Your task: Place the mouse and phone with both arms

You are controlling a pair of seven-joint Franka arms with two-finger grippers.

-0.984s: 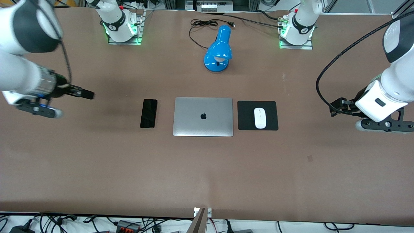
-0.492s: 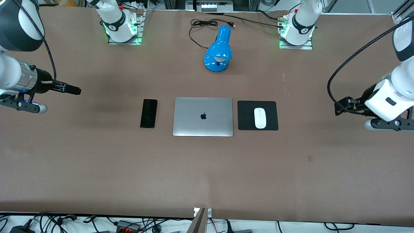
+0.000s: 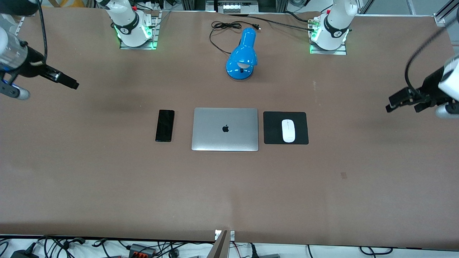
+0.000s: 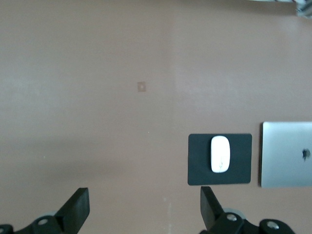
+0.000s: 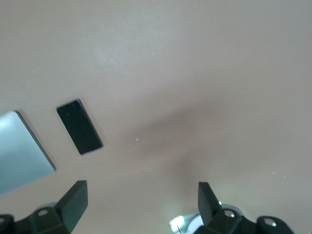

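Both our arms have drawn back and up since a second ago: our right hand (image 3: 73, 85) now hangs over the worktop (image 3: 229, 193) at the right arm's end, our left hand (image 3: 401, 104) at the left arm's end, each with fingers spread and empty. Our phone (image 3: 165, 125) lies flat beside the laptop (image 3: 225, 129), our mouse (image 3: 288, 130) on the black pad (image 3: 272, 122), so placing looks done

The only sign that can be read is the dark apple logo at the middle of the closed silver laptop's (image 3: 225, 129) lid, also seen in the left wrist view. The round marks on the arm bases are too small to read.
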